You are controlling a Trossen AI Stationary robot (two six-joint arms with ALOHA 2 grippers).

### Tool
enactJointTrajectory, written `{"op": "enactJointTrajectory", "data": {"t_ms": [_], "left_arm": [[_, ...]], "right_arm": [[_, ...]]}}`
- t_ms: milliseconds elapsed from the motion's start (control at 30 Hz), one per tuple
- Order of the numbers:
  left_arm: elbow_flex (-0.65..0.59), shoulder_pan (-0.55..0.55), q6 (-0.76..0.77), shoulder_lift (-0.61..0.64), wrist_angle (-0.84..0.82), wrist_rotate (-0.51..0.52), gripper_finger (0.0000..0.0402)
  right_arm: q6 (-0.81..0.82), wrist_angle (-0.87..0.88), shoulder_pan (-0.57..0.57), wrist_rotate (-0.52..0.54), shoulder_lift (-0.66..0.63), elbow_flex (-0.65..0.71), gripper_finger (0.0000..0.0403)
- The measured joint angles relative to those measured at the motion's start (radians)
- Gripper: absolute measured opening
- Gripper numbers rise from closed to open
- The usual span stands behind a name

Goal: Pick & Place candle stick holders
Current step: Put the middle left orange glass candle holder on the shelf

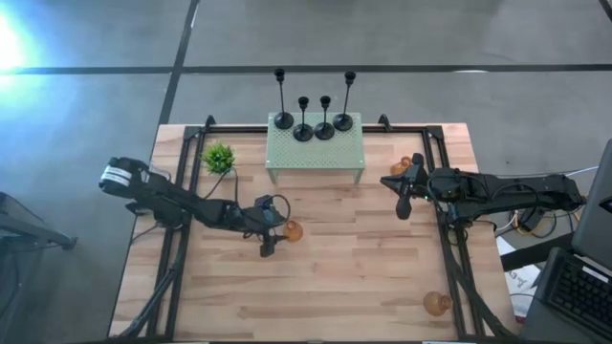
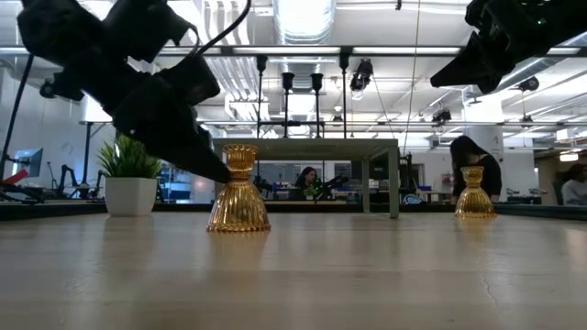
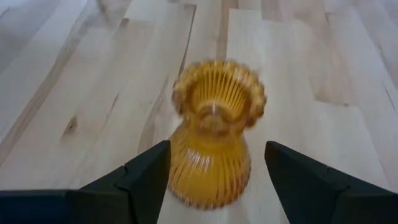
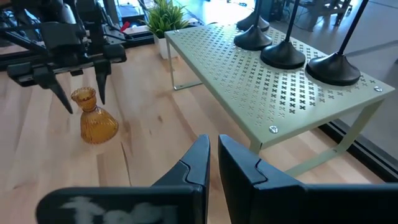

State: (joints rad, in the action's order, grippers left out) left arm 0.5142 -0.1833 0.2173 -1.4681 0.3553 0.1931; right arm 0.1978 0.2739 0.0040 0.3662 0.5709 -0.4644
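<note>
An amber glass holder [image 1: 293,230] stands upright on its base on the wooden table, left of centre. My left gripper [image 1: 279,229] is open, low over the table, with one finger on each side of the holder [image 3: 211,149]. My right gripper [image 1: 403,203] is shut and empty, raised over the table's right part near the stand's right end. Four black holders [image 1: 314,122] stand on the pale green perforated stand [image 1: 316,153]. A second amber holder [image 1: 402,167] stands at the right, and a third amber holder [image 1: 437,304] stands near the right front corner. My left gripper slants down around the amber holder's lower body, coming from the table's left. One finger [image 3: 149,174] is close against the holder's ribbed side [image 3: 180,168]; I cannot tell whether it touches. The other finger [image 3: 292,174] is apart from it. The holder stands on the table.
A small green potted plant [image 1: 219,158] stands left of the stand. Black rails [image 1: 172,239] run along the table's left and right sides. Bare wood lies across the middle and front of the table. People sit in the room beyond the far edge.
</note>
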Motion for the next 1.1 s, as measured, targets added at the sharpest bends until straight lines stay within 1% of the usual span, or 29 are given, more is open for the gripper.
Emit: {"op": "enactJointTrajectory", "data": {"t_ms": [233, 400, 667, 800, 1100], "left_arm": [[0.040, 0.012, -0.034, -0.080, 0.072, 0.000, 0.0264], [0.043, 0.020, -0.040, -0.140, 0.138, 0.000, 0.0264], [0.040, 0.021, -0.048, -0.233, 0.295, 0.000, 0.0259], [0.040, 0.021, -0.050, -0.245, 0.298, 0.000, 0.0233], [0.040, 0.021, -0.054, -0.198, 0.291, 0.000, 0.0145]], "right_arm": [[-0.014, 0.000, 0.000, 0.000, 0.000, 0.000, 0.0028], [-0.015, 0.000, 0.000, 0.000, 0.000, 0.000, 0.0028], [-0.018, 0.001, 0.000, 0.000, 0.000, 0.000, 0.0028], [-0.018, 0.001, 0.000, 0.000, 0.000, 0.000, 0.0028], [-0.025, 0.002, 0.000, 0.000, 0.000, 0.000, 0.0028]]}}
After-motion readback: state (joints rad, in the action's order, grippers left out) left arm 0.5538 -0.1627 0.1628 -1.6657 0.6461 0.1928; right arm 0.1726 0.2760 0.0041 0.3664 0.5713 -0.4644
